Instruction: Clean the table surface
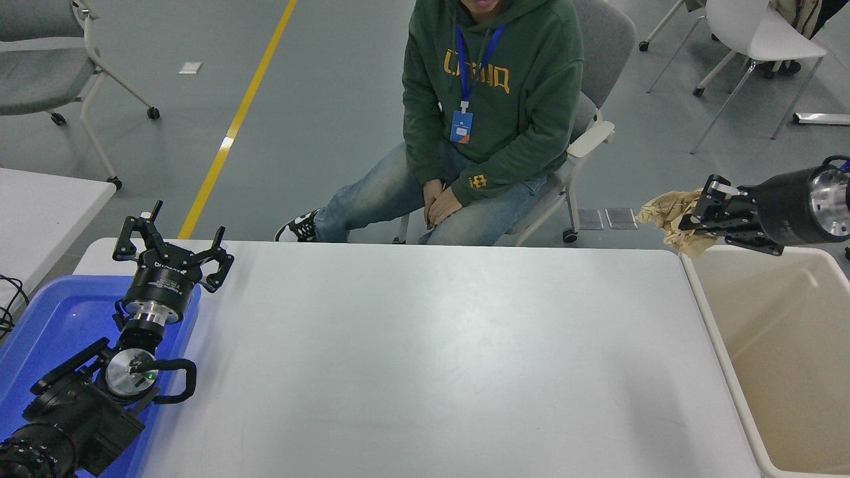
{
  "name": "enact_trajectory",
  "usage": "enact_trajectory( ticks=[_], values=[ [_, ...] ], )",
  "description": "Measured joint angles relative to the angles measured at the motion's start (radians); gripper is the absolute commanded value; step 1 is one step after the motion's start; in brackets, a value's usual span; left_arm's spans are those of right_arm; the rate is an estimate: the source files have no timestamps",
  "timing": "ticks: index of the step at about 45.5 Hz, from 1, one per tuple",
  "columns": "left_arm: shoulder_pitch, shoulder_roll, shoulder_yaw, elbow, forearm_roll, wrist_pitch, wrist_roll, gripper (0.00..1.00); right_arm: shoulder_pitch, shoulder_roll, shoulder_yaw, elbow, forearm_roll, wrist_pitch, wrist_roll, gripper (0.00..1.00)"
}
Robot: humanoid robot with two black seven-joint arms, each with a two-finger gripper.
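1. The table surface [425, 358] filled the middle of the view as a broad white top, and nothing lay on its visible white top.
2. Against the surface's right edge stood the beige bin [783, 358], open at the top.
3. Above the bin's far left corner, just past the surface's far right corner, the right claw [697, 216] was clenched on a crumpled brown paper wad [674, 216], held in the air.
4. Judged from this, the step in hand was disposal; the next move called for carrying the wad further over the bin's opening before letting go.
5. At the surface's left end the left claw [174, 247] was parked, spread wide and empty, over a blue tray [53, 318].
6. Beyond the surface's far edge a person [478, 119] sat on a chair.
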Motion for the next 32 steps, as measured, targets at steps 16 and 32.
enact_trajectory(
  ticks=[16, 32],
  values=[
    [0.0, 0.0, 0.0, 0.0, 0.0, 0.0, 0.0, 1.0, -0.037, 0.007, -0.005, -0.14, -0.001, -0.022, 0.001, 0.0],
    [0.0, 0.0, 0.0, 0.0, 0.0, 0.0, 0.0, 1.0, -0.165, 0.074, 0.001, -0.398, -0.003, -0.1, 0.013, 0.0]
  ],
)
